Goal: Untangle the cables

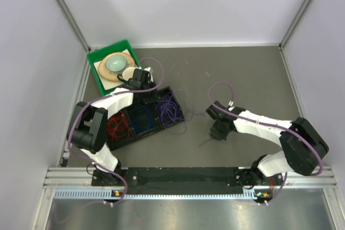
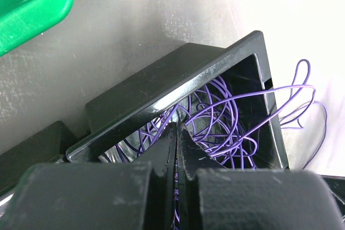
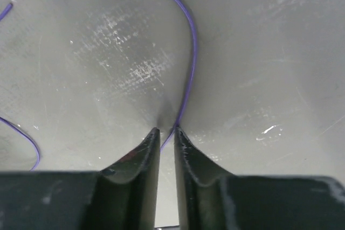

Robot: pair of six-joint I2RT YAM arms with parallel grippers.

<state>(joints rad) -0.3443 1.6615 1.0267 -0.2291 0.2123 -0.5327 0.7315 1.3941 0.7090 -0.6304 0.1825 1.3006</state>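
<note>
A black tray holds the cables sorted by colour: a red coil, a blue coil and purple loops. My left gripper is shut, its tips at the far wall of the purple compartment. Purple wire shows behind it and through the slit; I cannot tell if any is pinched. My right gripper points down at the table. Its jaws stand a narrow gap apart around a single purple cable, which touches the right fingertip.
A green bin with a round dish in it stands at the back left, just beyond the tray; its corner shows as a green rim. Some purple loops hang over the tray's right wall onto the table. Walls enclose the table on three sides.
</note>
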